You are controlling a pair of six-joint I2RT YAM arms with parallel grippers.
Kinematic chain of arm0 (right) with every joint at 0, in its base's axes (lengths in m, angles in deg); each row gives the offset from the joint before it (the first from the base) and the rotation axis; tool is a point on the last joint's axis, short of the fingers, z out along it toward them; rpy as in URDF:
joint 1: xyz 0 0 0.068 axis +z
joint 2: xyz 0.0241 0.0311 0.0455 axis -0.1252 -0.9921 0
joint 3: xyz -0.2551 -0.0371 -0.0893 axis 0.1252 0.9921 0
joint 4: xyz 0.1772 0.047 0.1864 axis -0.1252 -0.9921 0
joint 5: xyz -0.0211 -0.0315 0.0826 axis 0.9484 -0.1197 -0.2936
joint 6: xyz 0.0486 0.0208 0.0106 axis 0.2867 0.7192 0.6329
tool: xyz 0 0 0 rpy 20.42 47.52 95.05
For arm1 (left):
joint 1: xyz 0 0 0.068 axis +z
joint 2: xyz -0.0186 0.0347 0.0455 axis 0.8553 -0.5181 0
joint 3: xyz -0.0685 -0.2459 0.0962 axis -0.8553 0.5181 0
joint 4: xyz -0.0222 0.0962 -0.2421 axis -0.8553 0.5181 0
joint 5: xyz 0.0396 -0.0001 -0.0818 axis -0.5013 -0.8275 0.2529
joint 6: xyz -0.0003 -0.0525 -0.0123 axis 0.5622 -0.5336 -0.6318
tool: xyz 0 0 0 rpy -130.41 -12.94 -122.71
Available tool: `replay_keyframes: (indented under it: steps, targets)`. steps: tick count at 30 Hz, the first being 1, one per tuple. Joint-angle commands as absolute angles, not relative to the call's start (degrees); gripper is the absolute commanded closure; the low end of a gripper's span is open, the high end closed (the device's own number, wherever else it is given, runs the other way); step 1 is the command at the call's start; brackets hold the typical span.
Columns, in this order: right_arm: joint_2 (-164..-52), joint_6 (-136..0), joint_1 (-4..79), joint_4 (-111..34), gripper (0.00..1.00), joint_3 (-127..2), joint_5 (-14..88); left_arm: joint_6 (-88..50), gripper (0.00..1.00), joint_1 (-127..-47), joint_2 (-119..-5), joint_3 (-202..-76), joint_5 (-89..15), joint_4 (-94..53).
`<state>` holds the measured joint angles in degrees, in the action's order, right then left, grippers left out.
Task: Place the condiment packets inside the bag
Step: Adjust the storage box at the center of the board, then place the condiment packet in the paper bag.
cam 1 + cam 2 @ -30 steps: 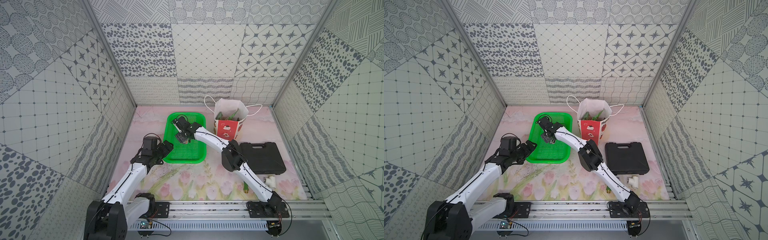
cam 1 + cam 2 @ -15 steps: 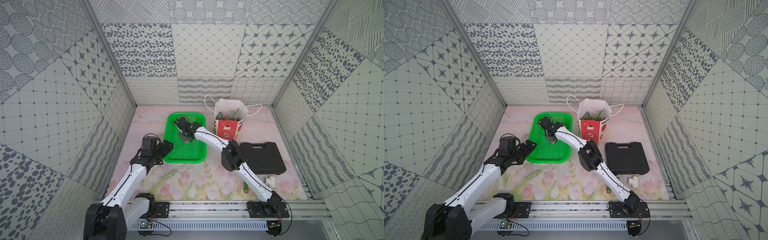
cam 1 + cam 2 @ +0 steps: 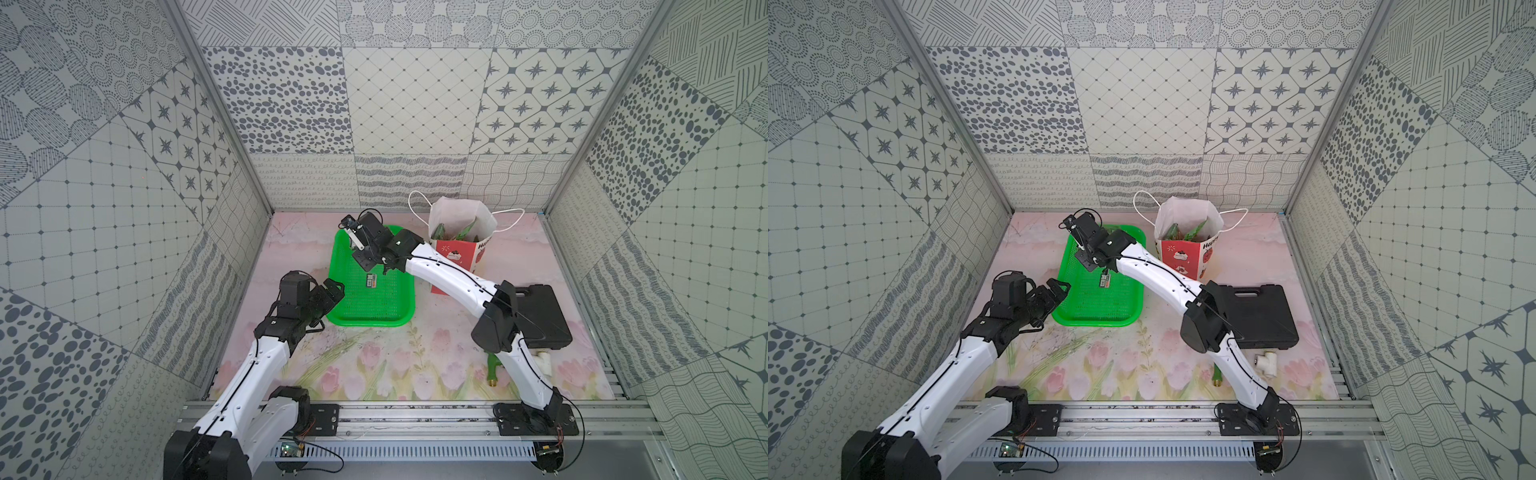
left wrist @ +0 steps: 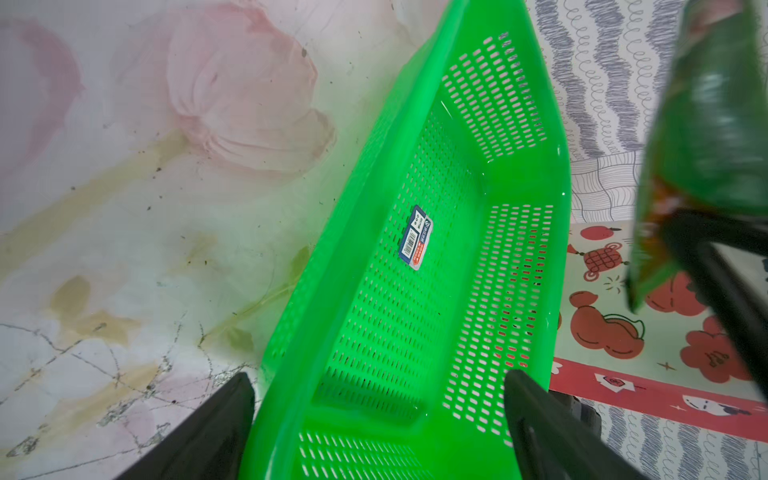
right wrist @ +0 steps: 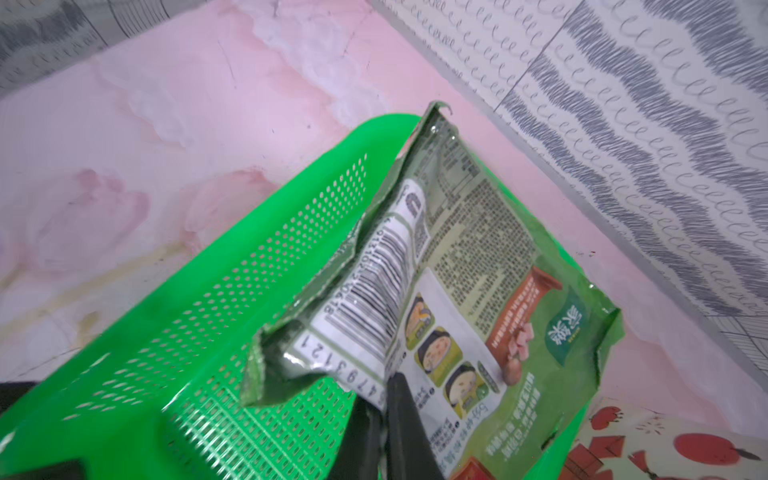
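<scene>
holding a condiment packet (image 5: 465,266) over the green basket (image 5: 199,316), far edge, right claw (image 5: 388,388) clamped, left claw (image 4: 378,390) splayed wide, empty

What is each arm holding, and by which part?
The right gripper, jaws shut, grips a condiment packet at its edge beside the barcode, above the green basket. The left gripper holds nothing; its jaws are open.

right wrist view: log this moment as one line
right hand: shut on condiment packet, over green basket | left hand: open, beside basket | bag: upright, packets inside
</scene>
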<state>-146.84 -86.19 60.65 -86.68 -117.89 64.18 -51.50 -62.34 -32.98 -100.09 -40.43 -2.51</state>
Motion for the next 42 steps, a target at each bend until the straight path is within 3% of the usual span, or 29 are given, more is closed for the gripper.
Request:
replay_keyframes:
  steps: [1, 16, 26, 42]
  targets:
    - [-139.2, -82.8, 60.8, -79.5, 1.00, -111.8, 61.1, -50.2, 0.02, -61.9, -32.5, -100.0, -40.9, -2.8]
    - [-111.3, -79.0, 59.6, -67.8, 1.00, -90.4, 64.4, -45.3, 0.02, -63.6, -46.0, -106.9, -32.5, -6.3]
    - [-98.4, -69.8, 47.6, -63.7, 1.00, -77.0, 59.4, -41.3, 0.06, -69.1, -55.9, -113.9, -29.3, -7.0]
    - [-101.3, -63.5, 32.2, -60.6, 1.00, -70.7, 45.1, -38.9, 0.02, -70.9, -62.5, -124.0, -34.5, -2.8]
